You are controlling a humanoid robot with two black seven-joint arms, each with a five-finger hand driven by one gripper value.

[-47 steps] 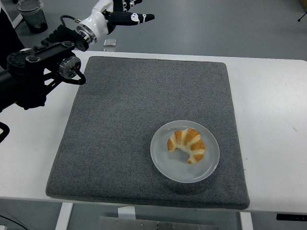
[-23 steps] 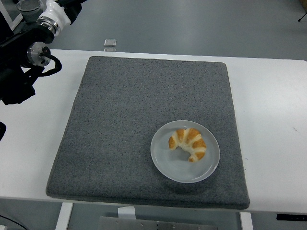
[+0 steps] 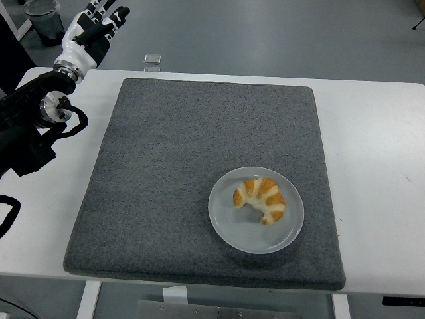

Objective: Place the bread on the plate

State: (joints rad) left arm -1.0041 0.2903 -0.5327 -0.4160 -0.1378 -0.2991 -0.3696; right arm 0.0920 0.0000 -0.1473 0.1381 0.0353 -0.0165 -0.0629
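Note:
A golden croissant (image 3: 260, 199) lies on a round translucent white plate (image 3: 229, 222) on the near right part of a grey mat (image 3: 172, 166). My left hand (image 3: 98, 26) is at the far left corner of the table, far from the plate, its white and black fingers stretched out and holding nothing. Its black forearm (image 3: 30, 126) runs down the left edge. No right arm shows.
The white table (image 3: 378, 166) has bare strips right and left of the mat. A small clear object (image 3: 153, 60) sits at the table's far edge. A dark bin (image 3: 45, 16) stands on the floor at top left.
My left arm has swung from over the mat's far left corner out to the left edge, and the hand now points up and away. The croissant and plate have stayed put.

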